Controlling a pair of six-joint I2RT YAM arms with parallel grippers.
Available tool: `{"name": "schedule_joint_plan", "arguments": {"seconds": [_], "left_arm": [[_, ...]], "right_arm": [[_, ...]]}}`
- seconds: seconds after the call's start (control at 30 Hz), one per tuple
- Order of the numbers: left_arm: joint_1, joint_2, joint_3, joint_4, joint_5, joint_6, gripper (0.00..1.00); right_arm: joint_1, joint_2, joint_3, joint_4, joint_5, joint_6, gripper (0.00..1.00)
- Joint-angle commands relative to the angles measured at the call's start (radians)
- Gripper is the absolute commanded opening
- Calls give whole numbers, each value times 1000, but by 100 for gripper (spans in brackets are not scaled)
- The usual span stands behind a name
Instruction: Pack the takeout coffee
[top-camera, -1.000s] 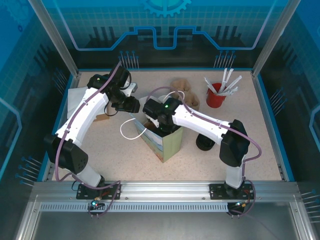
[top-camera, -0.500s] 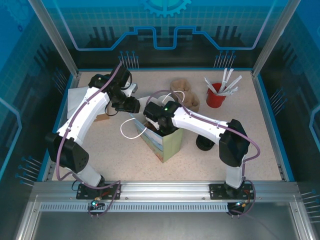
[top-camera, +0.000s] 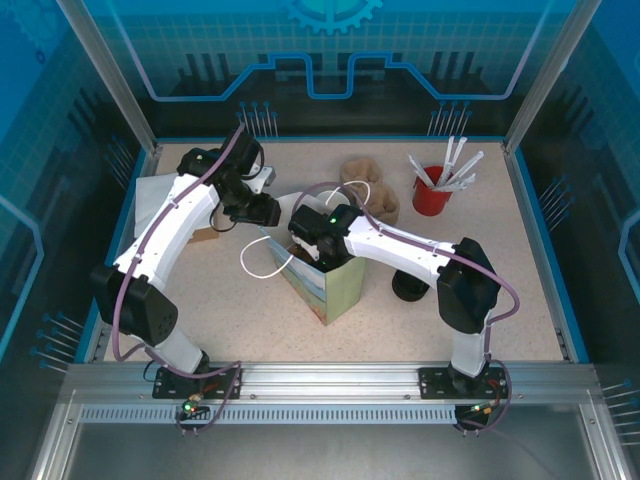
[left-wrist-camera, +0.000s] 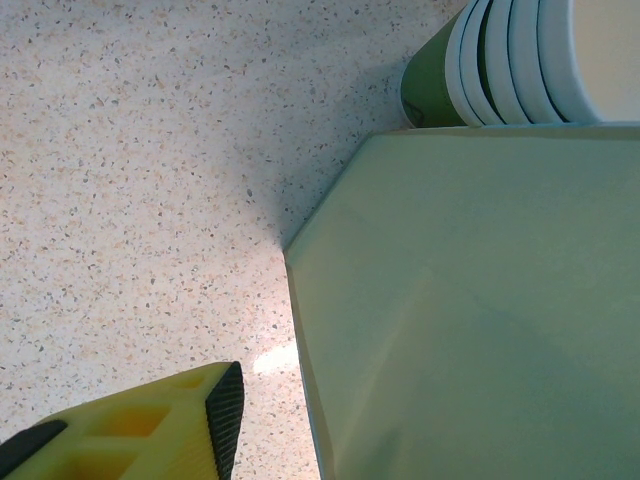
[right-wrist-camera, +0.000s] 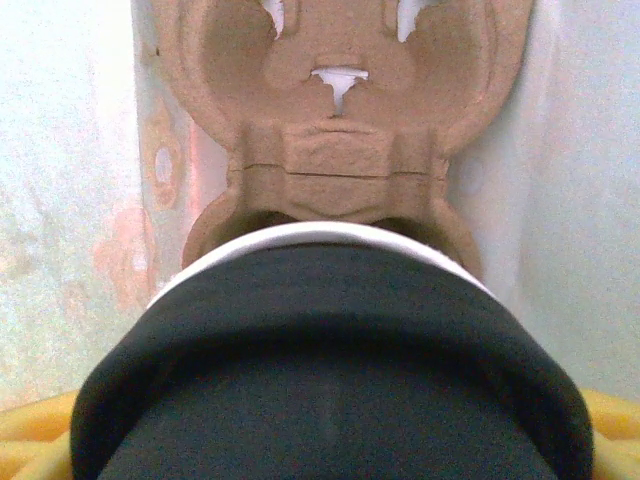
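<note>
Right-arm position has changed slightly over the last second: the wrist has sunk a little lower over the mouth of the paper bag (top-camera: 335, 290), while the left arm and the bag hold their places. Status: packing is in progress, not complete. The right gripper (top-camera: 320, 240) is clenched on the takeout coffee (right-wrist-camera: 330, 380), with its yellow fingers (right-wrist-camera: 35, 440) flanking the dark cup at 8 and 4 o'clock in the right wrist view. The cup is already inside the bag. Pale bag walls rise at 9 and 3 o'clock of it, and a pulp cup carrier (right-wrist-camera: 340, 150) lies on the bag floor at 12 o'clock. The nearest carrier socket sits just beyond the cup's pale rim; whether the cup touches the carrier cannot be told. Remaining steps, by judgement: seat the cup in that socket, release it, and withdraw the arm from the bag. The left gripper (top-camera: 262, 210) stands at 10 o'clock of the bag, near its upper edge. In the left wrist view one yellow finger (left-wrist-camera: 190, 430) lies just beside the bag's green side wall, not touching it. These jaws grip nothing.
</note>
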Motion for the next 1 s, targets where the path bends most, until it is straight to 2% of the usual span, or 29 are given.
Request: {"name": "schedule_joint_plan", "arguments": {"seconds": [0.0,0.97], "left_arm": [[-4,13,2,-35,-24,18,50],[-4,25,33,-53,-30,29,54]], "right_arm": [[-14,32,-57,-53,-8,-18,78],[-25,21,-60,-27,-21,-26,80]]}}
